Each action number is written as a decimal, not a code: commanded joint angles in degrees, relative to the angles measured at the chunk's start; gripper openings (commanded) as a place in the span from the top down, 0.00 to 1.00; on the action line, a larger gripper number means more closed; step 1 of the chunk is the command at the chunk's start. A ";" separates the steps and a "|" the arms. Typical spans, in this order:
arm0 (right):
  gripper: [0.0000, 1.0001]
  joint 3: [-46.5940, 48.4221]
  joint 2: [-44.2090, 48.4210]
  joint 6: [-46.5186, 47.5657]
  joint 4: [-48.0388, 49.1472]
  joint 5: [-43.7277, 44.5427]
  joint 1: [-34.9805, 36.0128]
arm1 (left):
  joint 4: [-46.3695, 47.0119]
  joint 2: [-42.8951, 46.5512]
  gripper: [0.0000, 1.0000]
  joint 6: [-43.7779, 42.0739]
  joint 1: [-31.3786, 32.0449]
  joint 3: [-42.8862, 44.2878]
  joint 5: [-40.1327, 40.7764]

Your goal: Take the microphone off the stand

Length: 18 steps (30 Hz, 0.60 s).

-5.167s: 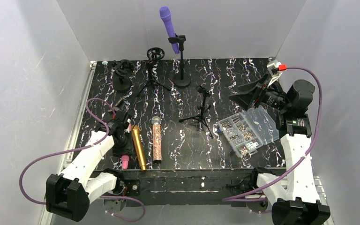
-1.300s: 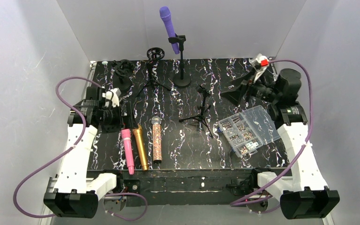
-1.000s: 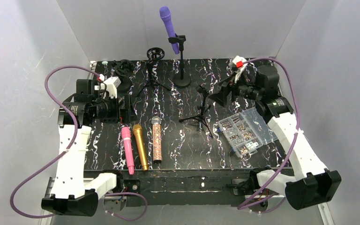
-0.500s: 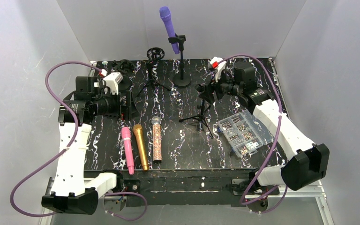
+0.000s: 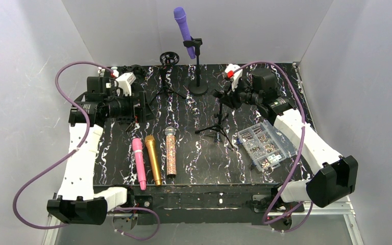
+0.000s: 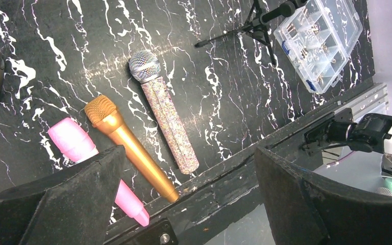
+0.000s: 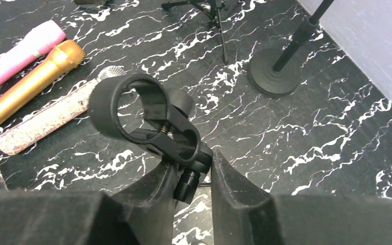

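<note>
The purple microphone (image 5: 182, 28) sits tilted in the clip of the tall round-based stand (image 5: 198, 71) at the back; no gripper touches it. My right gripper (image 5: 227, 96) is shut on the top of a small empty tripod stand (image 5: 217, 122), to the right of the tall stand. In the right wrist view its fingers (image 7: 158, 191) pinch the joint just below the empty ring clip (image 7: 130, 104), and the tall stand's base (image 7: 275, 76) lies beyond. My left gripper (image 5: 142, 109) hangs open over the left of the table, holding nothing (image 6: 189, 153).
Pink (image 5: 139, 162), gold (image 5: 152, 159) and glitter (image 5: 171, 152) microphones lie side by side at the near left. A clear box of screws (image 5: 268, 143) sits at the right. More empty stands (image 5: 166, 76) and a black holder (image 5: 132, 80) stand at the back left.
My right arm swung left from the back right corner to the small tripod stand and shut on its top. My left arm shifted a little toward the back and stayed open.
</note>
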State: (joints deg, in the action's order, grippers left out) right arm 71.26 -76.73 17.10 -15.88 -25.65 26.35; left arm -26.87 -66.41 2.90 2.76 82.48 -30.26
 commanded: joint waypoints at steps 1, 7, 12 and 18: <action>0.80 -2.02 1.24 0.92 2.87 0.14 0.33 | -0.24 -0.96 0.02 0.14 -0.30 -0.56 -2.09; 0.99 -6.01 3.11 1.60 5.24 0.92 0.50 | 0.51 -2.10 0.02 1.92 -0.22 -0.53 -3.90; 0.99 -8.77 3.85 1.27 5.96 0.59 0.63 | 1.40 -3.04 0.02 4.21 -0.09 -0.55 -5.26; 0.99 -12.90 4.44 0.42 7.64 1.16 0.63 | 2.99 -3.14 0.02 5.77 1.11 -2.62 -6.30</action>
State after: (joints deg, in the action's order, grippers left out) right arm 62.35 -71.64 17.23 -6.37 -24.56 26.33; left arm -23.16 -69.58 7.11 2.90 81.91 -33.19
